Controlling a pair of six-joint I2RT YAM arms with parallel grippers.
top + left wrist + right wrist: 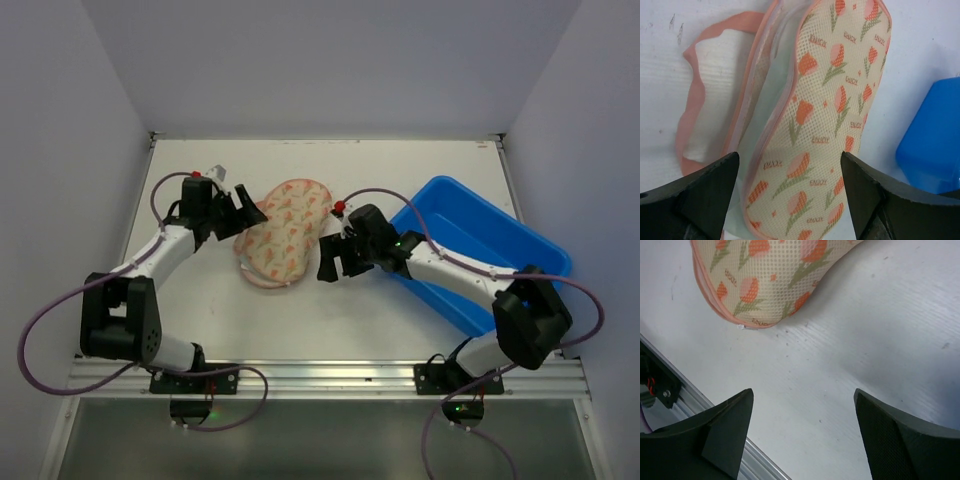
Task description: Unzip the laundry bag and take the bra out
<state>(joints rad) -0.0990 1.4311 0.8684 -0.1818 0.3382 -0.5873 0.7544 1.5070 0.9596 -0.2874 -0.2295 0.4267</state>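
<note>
The laundry bag [285, 232] lies mid-table, pale pink with orange-red tulip motifs. In the left wrist view the laundry bag [830, 115] has its left edge parted. A pink-trimmed mesh flap [705, 110] lies spread on the table, and pale white fabric [771, 95] shows in the gap. I cannot tell if that is the bra. My left gripper [250, 212] is open at the bag's left end, its jaws [789, 160] apart just above the patterned top. My right gripper [335, 262] is open and empty right of the bag, over bare table [803, 392]. The bag's end [765, 275] shows beyond it.
A blue plastic tub [480, 250] stands at the right, under my right arm, and its corner shows in the left wrist view [935, 140]. The table's metal front rail [690, 400] runs along the near edge. White walls close in the left, back and right sides.
</note>
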